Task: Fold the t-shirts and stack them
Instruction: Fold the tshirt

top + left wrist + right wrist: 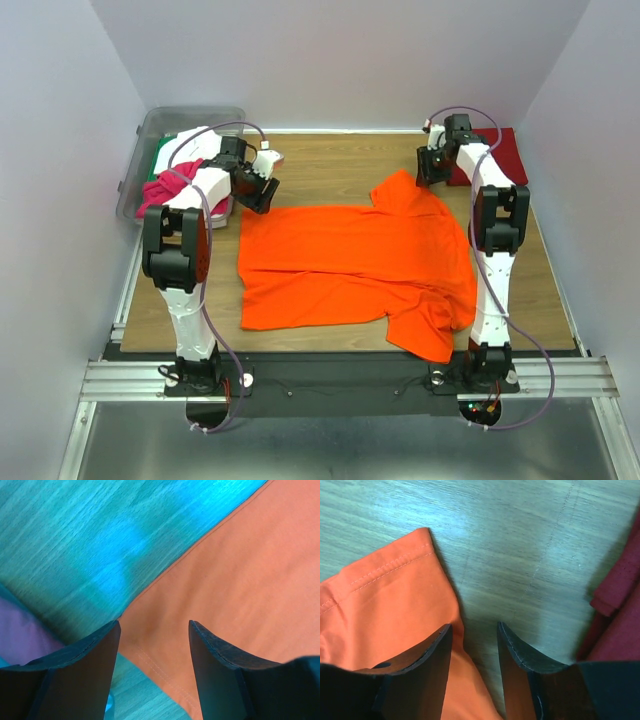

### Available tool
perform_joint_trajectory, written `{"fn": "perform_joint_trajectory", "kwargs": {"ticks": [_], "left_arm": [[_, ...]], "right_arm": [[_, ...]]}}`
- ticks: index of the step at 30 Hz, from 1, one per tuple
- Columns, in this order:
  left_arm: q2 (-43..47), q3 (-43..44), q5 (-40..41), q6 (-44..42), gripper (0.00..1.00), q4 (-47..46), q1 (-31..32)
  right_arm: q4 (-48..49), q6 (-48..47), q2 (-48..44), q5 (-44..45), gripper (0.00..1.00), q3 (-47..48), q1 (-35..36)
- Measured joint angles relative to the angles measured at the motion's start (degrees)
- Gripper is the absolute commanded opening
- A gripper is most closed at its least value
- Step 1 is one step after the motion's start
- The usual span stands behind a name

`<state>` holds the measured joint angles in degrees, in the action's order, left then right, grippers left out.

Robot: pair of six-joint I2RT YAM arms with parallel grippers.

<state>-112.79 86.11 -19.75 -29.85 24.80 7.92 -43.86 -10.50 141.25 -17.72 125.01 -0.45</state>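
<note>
With left end effector [154,630] and right end effector [474,630] open over far edges of the orange t-shirt [350,260] spread on the surface [330,165], lower squarely and pinch both layers evenly.

The orange shirt [350,260] lies spread flat across the middle of the desk [330,170], turned sideways: hem to the left, both short sleeves at the right, one pointing to the far side, one to the near edge, slightly rumpled. The dark red shirt [505,150] lies flat at the far right corner, apart from it. The magenta shirt [160,190], white shirt [185,135] and green shirt [163,155] sit bunched together in the bin [190,112] at far left, the magenta one draped over its near rim
</note>
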Motion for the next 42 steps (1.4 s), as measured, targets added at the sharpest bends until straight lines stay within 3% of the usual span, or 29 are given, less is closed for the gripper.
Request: {"fn": "perform_joint_trajectory", "kwargs": {"ticks": [22, 29, 34, 36, 40, 42], "left_arm": [[-1.8, 1.0, -0.3, 0.5, 0.69, -0.5, 0.3], [-2.8, 2.4, -0.1, 0.5, 0.69, -0.2, 0.4], [-3.6, 2.7, 1.0, 0.1, 0.68, 0.2, 0.4], [-3.8, 2.7, 2.0, -0.3, 0.67, 0.6, 0.4], [-4.7, 3.1, 4.3, -1.2, 0.66, 1.8, 0.5], [-5.3, 3.1, 5.5, -1.7, 0.66, 2.4, 0.3]], "right_arm": [[0.8, 2.7, -2.5, -5.4, 0.45, -0.7, 0.1], [1.3, 0.9, -2.7, -4.6, 0.43, -5.2, 0.1], [2.7, -1.2, -3.8, -3.8, 0.32, -7.5, 0.1], [3.6, -2.1, -4.2, -3.3, 0.18, -8.4, 0.1], [4.7, -3.5, -4.7, -2.2, 0.01, -9.6, -0.1], [4.9, -4.2, -4.8, -1.9, 0.01, -9.7, -0.1]]}}
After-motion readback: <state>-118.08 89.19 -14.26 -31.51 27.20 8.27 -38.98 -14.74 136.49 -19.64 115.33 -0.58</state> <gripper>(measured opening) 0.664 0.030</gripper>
